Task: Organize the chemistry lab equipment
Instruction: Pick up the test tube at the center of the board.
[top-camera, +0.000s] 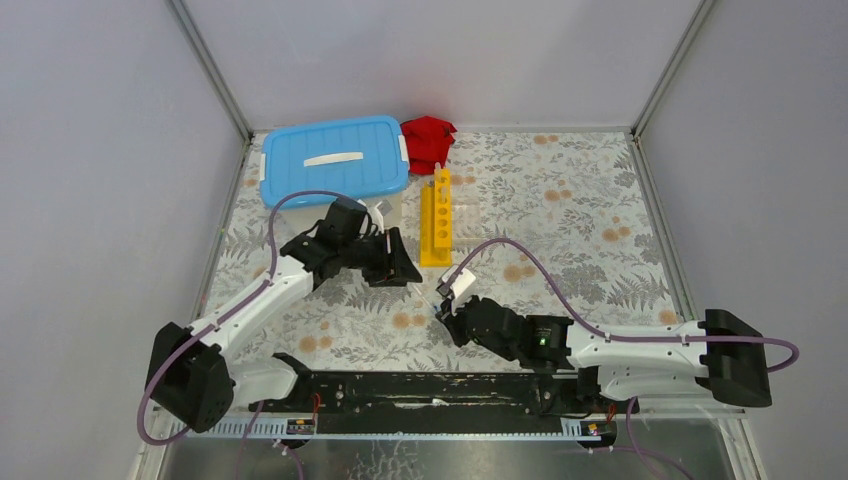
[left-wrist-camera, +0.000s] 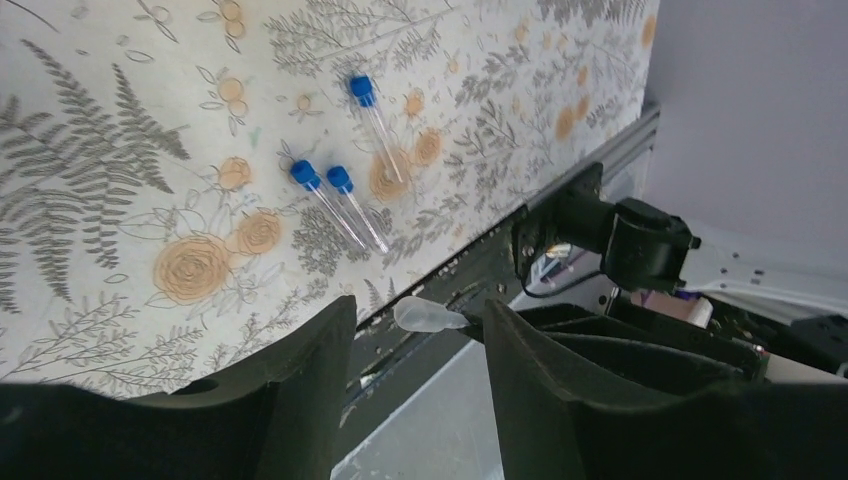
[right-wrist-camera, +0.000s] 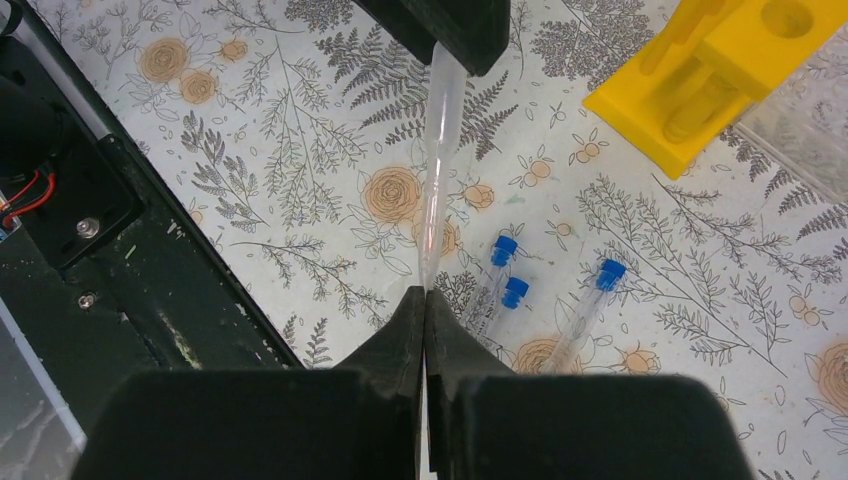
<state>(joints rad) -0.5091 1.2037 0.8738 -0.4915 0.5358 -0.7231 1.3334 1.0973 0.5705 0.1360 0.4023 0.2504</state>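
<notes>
Three clear blue-capped tubes lie on the patterned table; they also show in the left wrist view. My right gripper is shut on the thin end of a clear plastic pipette, just left of the tubes. The pipette's bulb pokes between the jaws of my left gripper, which is open, and rests against its right finger. The yellow holed rack lies behind both grippers. The white blue-lidded tub stands at the back left. A clear holder shows beside the rack. The wire ring stand is out of view.
A red cloth lies at the back beside the tub. The black base rail runs along the near edge. The two grippers meet near the table's middle, in front of the rack.
</notes>
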